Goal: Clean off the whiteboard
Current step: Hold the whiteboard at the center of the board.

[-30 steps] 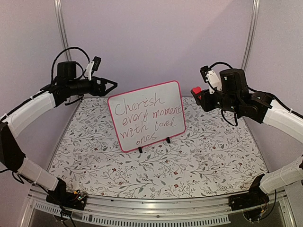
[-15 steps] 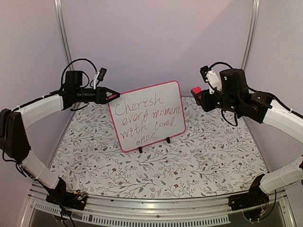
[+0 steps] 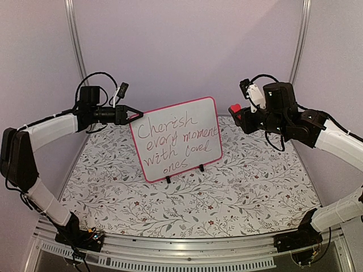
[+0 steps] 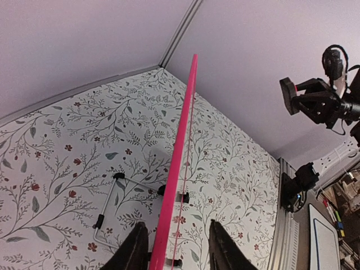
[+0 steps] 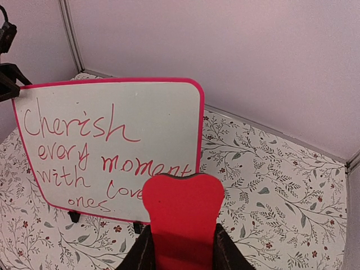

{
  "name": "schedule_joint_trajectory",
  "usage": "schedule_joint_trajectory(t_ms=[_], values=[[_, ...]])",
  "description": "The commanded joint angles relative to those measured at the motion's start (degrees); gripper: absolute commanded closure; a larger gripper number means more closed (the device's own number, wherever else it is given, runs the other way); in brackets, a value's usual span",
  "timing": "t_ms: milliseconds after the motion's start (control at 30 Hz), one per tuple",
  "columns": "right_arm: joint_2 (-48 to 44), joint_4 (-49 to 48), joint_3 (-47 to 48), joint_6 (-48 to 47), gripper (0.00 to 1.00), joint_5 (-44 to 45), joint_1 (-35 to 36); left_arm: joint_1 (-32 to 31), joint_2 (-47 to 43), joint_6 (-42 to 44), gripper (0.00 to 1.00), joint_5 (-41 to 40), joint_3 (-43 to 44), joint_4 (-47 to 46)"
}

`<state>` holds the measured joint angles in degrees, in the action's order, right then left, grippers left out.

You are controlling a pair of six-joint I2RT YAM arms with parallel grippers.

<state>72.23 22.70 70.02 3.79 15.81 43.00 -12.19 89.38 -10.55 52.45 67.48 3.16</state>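
The whiteboard [image 3: 177, 139] stands upright on its black feet [image 3: 168, 180], with the full red text unwiped. Its pink edge runs between the jaws of the left gripper [image 3: 137, 112]. Those jaws stand partly open: one of the fingers [image 4: 136, 250] is at the frame and a gap shows on the other side, so we see no clamp yet.

The board face lies ahead of the right gripper [image 3: 238, 113], well apart, whose jaws are closed tight on the red eraser [image 5: 183, 211].

We judge the step to be bracing the board. Next, the left grip should firm up, then the eraser can be brought flat onto the first line.

A wire stand [image 4: 109, 205] sits behind the board on the floral mat [image 3: 227, 192]. Nothing blocks the face, but we think the board may tip if pushed unbraced.
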Motion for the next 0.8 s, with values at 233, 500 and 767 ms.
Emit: schedule_joint_trajectory(t_ms=[233, 500, 767], values=[[-0.81, -0.38, 0.31, -0.1, 0.7, -0.9, -0.38, -1.25, 0.42, -0.11, 0.66, 0.56, -1.24, -1.73], [-0.84, -0.46, 0.13, -0.03, 0.7, -0.81, -0.38, -1.83, 0.82, 0.2, 0.75, -0.4, -1.04, -0.52], [-0.95, -0.64, -0.11, 0.12, 0.7, -0.7, -0.38, -1.91, 1.81, -0.06, 0.85, -0.03, -0.48, 0.02]])
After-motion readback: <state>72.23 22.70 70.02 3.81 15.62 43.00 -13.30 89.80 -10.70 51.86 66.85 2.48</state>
